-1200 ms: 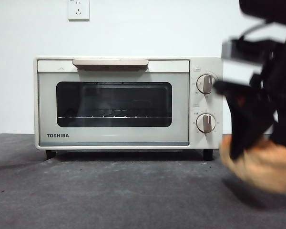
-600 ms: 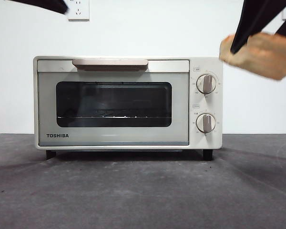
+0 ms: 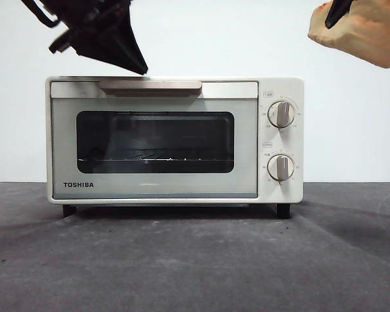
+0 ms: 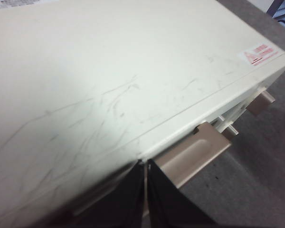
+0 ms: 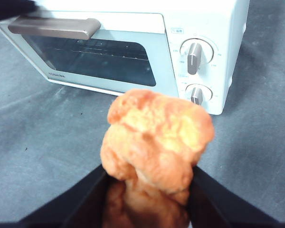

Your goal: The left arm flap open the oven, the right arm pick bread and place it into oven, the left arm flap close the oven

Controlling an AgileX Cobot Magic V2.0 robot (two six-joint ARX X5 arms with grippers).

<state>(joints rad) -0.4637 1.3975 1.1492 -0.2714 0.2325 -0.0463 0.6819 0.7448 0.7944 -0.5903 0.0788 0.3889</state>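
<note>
The cream-white oven [image 3: 175, 140] stands on the table with its door shut and its beige handle [image 3: 149, 86] along the top. My left gripper [image 3: 138, 67] hangs over the oven's front top edge, its tip just above the handle. In the left wrist view its jaws [image 4: 143, 165] are shut together right beside the handle [image 4: 194, 154]. High to the right of the oven my right gripper [image 5: 149, 173] is shut on the lumpy golden bread [image 5: 156, 137]. From the front, the bread [image 3: 364, 32] hangs at the top right corner, above the oven's top.
Two round knobs [image 3: 281, 114] sit on the oven's right panel. A wire rack [image 3: 156, 158] shows through the dark door window. The oven stands on a dark grey table [image 3: 195, 260] that stretches out in front of it, with a white wall behind.
The left gripper has come down from the top left corner to just above the oven handle. The right gripper has carried the bread from table height up to the top right corner.
</note>
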